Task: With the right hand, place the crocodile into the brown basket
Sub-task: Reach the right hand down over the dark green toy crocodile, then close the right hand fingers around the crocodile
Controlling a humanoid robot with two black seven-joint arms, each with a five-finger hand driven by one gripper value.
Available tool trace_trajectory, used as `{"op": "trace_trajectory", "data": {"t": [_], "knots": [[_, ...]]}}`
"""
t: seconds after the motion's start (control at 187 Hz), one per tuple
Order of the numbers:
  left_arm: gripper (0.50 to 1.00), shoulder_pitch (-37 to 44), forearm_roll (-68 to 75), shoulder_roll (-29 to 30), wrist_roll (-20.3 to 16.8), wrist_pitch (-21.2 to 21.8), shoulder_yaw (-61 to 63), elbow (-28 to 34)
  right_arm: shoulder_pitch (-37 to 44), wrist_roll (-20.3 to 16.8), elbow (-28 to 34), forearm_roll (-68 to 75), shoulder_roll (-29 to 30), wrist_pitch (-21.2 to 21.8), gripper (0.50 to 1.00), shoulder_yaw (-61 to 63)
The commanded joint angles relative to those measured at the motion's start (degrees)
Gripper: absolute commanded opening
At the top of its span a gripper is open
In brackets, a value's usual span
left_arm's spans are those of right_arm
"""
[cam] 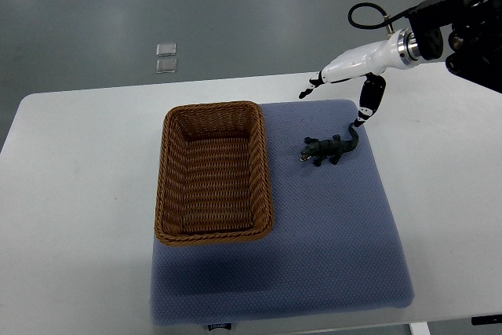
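Grey floor fills the top of the view, with 2 small clear square things lying on it just beyond the far edge of the white counter. Blue-grey mat covers the middle of the counter and runs down almost to the bottom of the view.

Brown basket sits on the left part of the mat, open side up, long side running away from me. Nothing inside, just bare weave.

Crocodile is on the mat, not in the basket. It's to the right of the basket's far half, near it but clearly apart. Dark green, on its feet, snout toward the basket, tail curving up toward the far right.

My right robot hand comes in from the upper right and hangs over the far edge of the mat. Fingers spread wide, gripping nothing. 1 group of fingers points left, out past the mat's far edge. 1 separate black-jointed finger hangs down, its tip right at the end of the crocodile's tail. Can't tell from this steep view whether that tip touches the tail or sits above it. No contact visible. Black cable loops above the wrist.
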Motion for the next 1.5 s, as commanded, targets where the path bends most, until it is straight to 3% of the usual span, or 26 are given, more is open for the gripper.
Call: {"op": "trace_trajectory", "data": {"t": [0.0, 0.091, 0.321, 0.657, 0.791, 0.93, 1.251, 1.497], "knots": [[1.0, 0.0, 0.0, 0.0, 0.0, 0.0, 0.0, 0.0, -1.4, -1.9, -0.2, 0.1, 1.4, -0.3, 0.93, -0.6], [1.0, 0.0, 0.0, 0.0, 0.0, 0.0, 0.0, 0.0, -2.6, -2.5, -0.3, -0.1, 2.2, -0.4, 0.93, -0.6], [1.0, -0.1, 0.0, 0.0, 0.0, 0.0, 0.0, 0.0, -6.3, -7.8, -0.6, -0.4, 3.1, -2.9, 0.928, -0.6], [1.0, 0.0, 0.0, 0.0, 0.0, 0.0, 0.0, 0.0, -10.2, -8.4, -1.0, 0.6, 2.5, -3.5, 0.924, -0.1], [1.0, -0.1, 0.0, 0.0, 0.0, 0.0, 0.0, 0.0, -12.0, -11.1, -1.7, 0.6, 2.9, -6.2, 0.909, 0.0], [1.0, -0.1, 0.0, 0.0, 0.0, 0.0, 0.0, 0.0, -12.5, -11.5, -2.1, 0.6, 2.9, -7.5, 0.901, 0.0], [1.0, -0.1, 0.0, 0.0, 0.0, 0.0, 0.0, 0.0, -13.7, -11.7, -2.9, 0.5, 3.1, -9.2, 0.799, 0.0], [1.0, -0.1, 0.0, 0.0, 0.0, 0.0, 0.0, -0.1, -14.8, -11.8, -3.7, -0.1, 3.4, -9.9, 0.772, -0.2]]}}
